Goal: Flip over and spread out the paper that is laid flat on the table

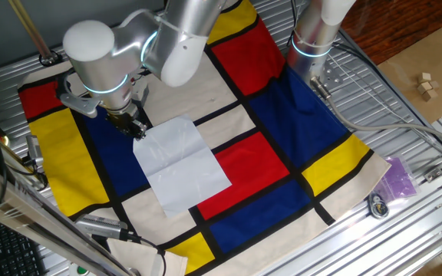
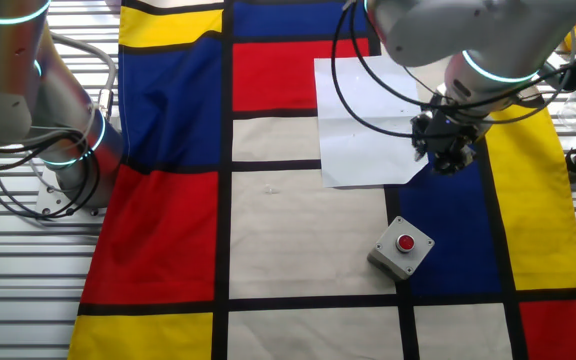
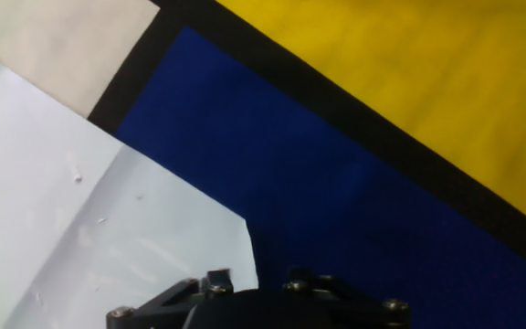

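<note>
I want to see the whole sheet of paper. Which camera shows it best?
One fixed view: the paper shows whole, crease included. In the other fixed view the arm and cables cover part of it; the hand view catches only a corner.

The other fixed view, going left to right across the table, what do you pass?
Robot arm's base → white paper → grey box with red button → gripper.
</note>
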You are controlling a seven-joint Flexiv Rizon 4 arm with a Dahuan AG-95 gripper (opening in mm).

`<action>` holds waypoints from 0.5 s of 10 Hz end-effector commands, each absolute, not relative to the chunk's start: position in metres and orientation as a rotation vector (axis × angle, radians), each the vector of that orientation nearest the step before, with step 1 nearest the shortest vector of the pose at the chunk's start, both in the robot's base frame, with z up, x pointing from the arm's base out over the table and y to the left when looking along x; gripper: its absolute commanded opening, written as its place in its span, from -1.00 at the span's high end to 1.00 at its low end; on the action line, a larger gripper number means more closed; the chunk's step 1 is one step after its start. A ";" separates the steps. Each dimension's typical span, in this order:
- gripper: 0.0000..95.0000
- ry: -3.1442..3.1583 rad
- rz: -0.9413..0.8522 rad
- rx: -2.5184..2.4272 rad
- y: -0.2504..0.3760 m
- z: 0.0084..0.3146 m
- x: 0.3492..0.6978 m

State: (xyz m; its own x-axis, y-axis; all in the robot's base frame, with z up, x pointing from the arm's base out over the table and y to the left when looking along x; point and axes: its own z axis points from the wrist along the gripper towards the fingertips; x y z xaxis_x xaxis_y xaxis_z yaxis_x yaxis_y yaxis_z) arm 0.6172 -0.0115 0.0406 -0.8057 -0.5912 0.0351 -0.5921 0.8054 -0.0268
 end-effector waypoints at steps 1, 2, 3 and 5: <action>0.20 -2.961 0.057 0.966 -0.012 0.038 0.619; 0.60 -2.961 0.059 0.962 -0.012 0.031 0.620; 0.60 -2.963 0.062 0.952 -0.013 0.029 0.621; 0.60 -2.967 0.062 0.953 -0.013 0.023 0.621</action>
